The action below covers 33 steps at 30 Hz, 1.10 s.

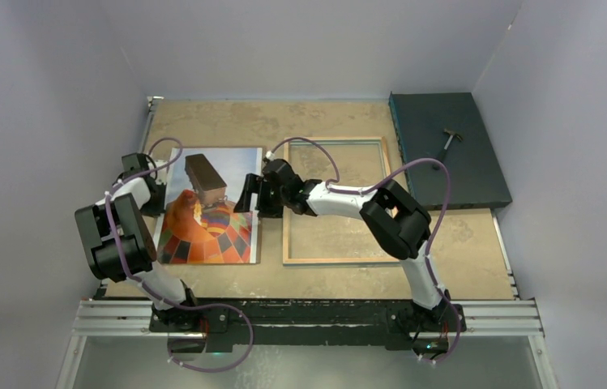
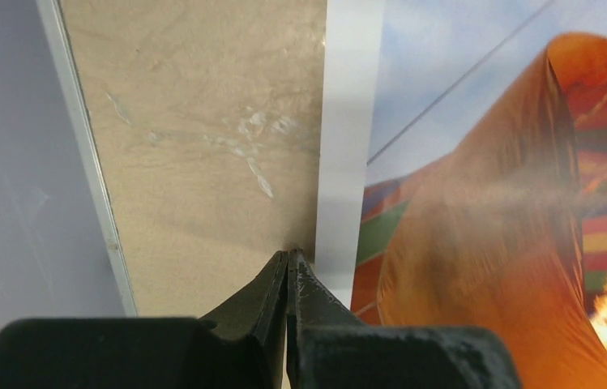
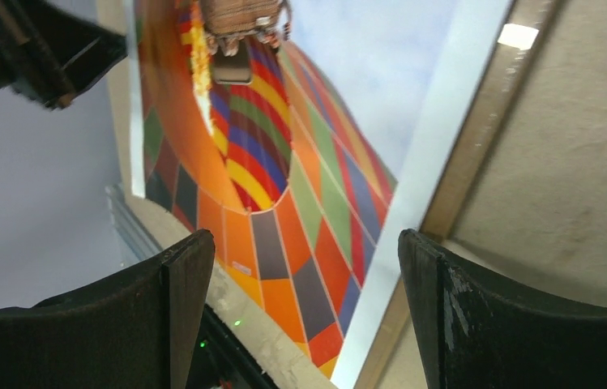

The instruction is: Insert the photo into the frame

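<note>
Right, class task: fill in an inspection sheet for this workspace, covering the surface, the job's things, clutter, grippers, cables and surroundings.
Surface: tan table, mottled, with scuffs near the left edge.
Job's things: photo lies flat, picture side up, on the left; frame lies flat to its right, pale wood up, nothing in it.
Clutter: dark teal slab at the far right, small hammer on it.
Grippers: left gripper has fingers shut at the photo's left border; right gripper has fingers open over the photo's right border.
Cables: purple cables loop along both arms.
Surroundings: pale walls on three sides; metal rail at the near edge.
</note>
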{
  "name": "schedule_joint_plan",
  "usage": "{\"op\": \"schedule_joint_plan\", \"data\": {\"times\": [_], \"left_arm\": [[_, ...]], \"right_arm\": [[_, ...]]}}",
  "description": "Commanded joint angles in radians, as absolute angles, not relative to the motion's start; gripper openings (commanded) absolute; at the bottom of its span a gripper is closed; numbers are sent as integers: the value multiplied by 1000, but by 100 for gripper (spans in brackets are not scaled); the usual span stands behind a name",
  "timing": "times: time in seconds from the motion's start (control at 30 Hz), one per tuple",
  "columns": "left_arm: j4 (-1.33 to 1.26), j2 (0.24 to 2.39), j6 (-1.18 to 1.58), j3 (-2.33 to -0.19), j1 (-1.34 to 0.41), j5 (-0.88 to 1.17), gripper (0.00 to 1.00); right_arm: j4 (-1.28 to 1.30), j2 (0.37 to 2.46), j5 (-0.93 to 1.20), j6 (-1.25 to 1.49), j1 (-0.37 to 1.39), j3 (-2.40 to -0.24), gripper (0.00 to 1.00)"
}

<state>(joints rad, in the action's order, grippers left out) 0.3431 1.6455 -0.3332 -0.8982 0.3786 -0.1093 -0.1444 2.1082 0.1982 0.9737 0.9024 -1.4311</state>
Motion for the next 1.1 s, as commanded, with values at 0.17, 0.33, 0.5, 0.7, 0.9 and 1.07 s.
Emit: {"op": "schedule_joint_plan", "data": {"times": [0.17,0.33,0.5,0.7,0.9,1.07], "left_arm": [[546,1597,-352,-1109,428,-64,10],[457,1649,-342,-1051,427,-139,11],[384,1710,-338,-966,427,-152,5],[389,1727,-320,-926,423,-97,2],[434,1697,-303,-906,409,-20,0],[467,1661,-306,-870,367,28,0]], "right_arm": [[-23,2066,40,896,903,-1417,87],[-17,2088,36,894,903,-1427,87],[-7,2106,20,893,902,-1441,87],[-2,2120,29,899,902,-1448,87],[-17,2146,78,929,903,-1463,88],[-33,2158,109,966,903,-1482,88]]}}
